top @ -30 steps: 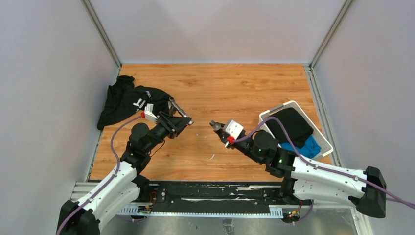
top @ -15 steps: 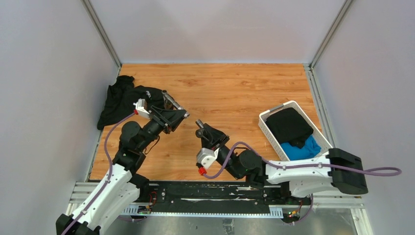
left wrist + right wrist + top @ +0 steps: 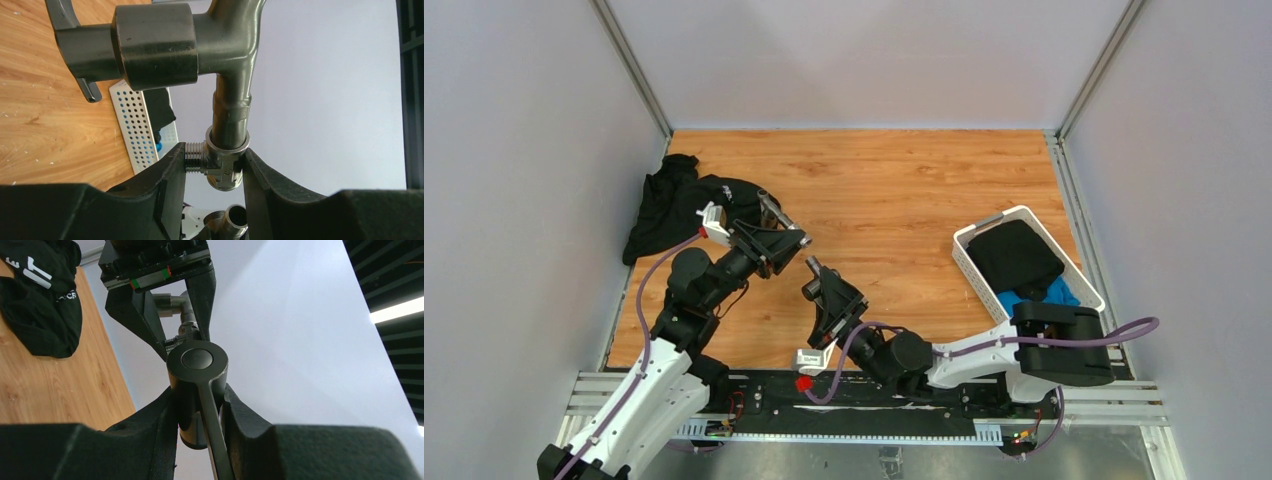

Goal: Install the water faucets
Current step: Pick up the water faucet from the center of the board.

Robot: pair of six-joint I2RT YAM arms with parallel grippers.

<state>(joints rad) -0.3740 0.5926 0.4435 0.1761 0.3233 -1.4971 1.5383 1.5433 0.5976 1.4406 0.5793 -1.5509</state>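
The table (image 3: pixel 904 190) carries a garment (image 3: pixel 674 205) at its left edge and a basket (image 3: pixel 969 240) at its right edge, with cloth items (image 3: pixel 1019 255) in the basket. The left gripper (image 3: pixel 789 232) is just right of the garment, above the table. The right gripper (image 3: pixel 816 275) is before it and slightly to its right. A tee fitting (image 3: pixel 220 167) sits between the left fingers, on the first faucet (image 3: pixel 225 100). The second faucet (image 3: pixel 197 365) sits between the right fingers, near the tee fitting.

Left arm (image 3: pixel 659 385) and right arm (image 3: pixel 969 358) are both showing white link shells over black round joints. A purple cable (image 3: pixel 642 300) is running along each, ending in a red plug (image 3: pixel 703 231) by a white wrist block (image 3: pixel 715 216). Fingers (image 3: pixel 165 175) are looking matte black and moulded. The left gripper (image 3: pixel 214 162) body is carrying a red-green stripe (image 3: pixel 150 276).
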